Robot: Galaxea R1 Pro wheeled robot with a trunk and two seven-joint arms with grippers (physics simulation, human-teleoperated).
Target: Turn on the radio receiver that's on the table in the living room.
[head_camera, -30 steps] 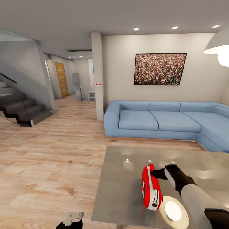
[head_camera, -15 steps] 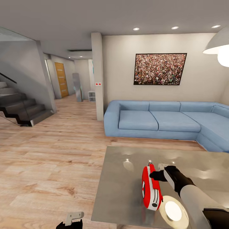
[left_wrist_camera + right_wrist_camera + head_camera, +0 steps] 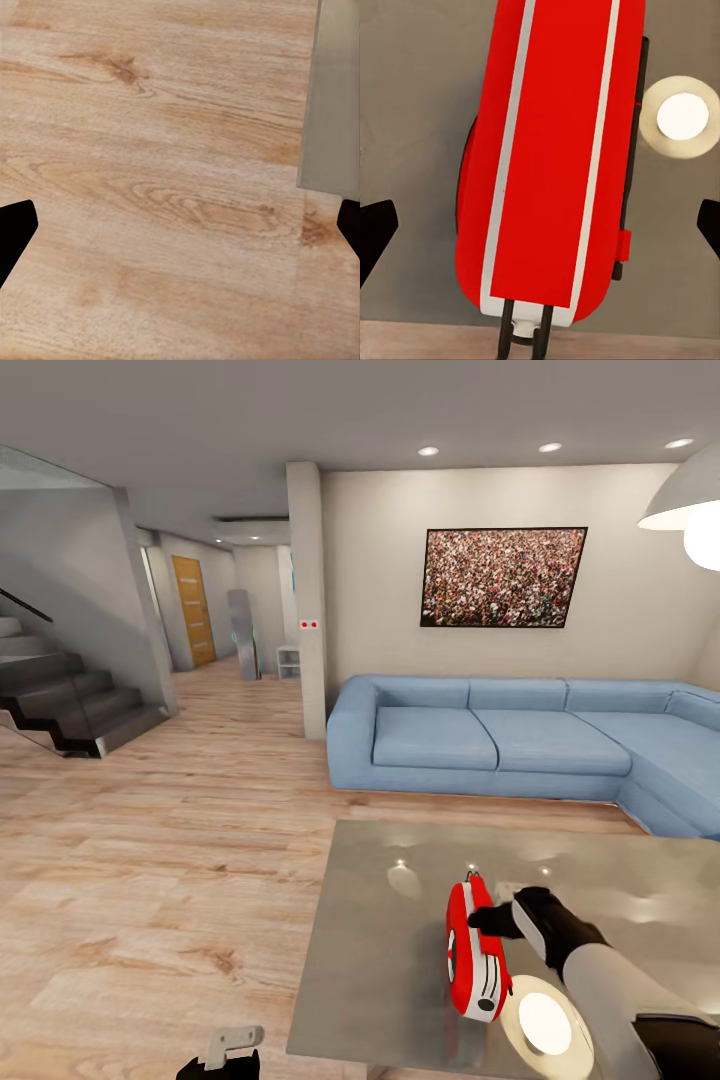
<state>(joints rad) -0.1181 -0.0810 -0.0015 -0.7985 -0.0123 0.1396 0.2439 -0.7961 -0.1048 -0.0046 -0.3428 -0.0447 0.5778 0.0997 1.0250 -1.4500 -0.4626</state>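
the red radio receiver (image 3: 475, 950) is stood on its edge on the shiny grey worktop (image 3: 380, 960). the right gripper (image 3: 482, 916) is seen at its top, jaws wide open, nothing held. it looks light, hard, easily tipped; a gentle push is best.

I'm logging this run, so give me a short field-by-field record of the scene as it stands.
room: living room with blue sofa and crowd picture
radio receiver: red, standing on edge on the table
right hand: fingers spread wide, at the radio's upper end, contact unclear
left hand: low beside the table, open over the wood floor
lamp reflection: bright spot on the tabletop by the radio
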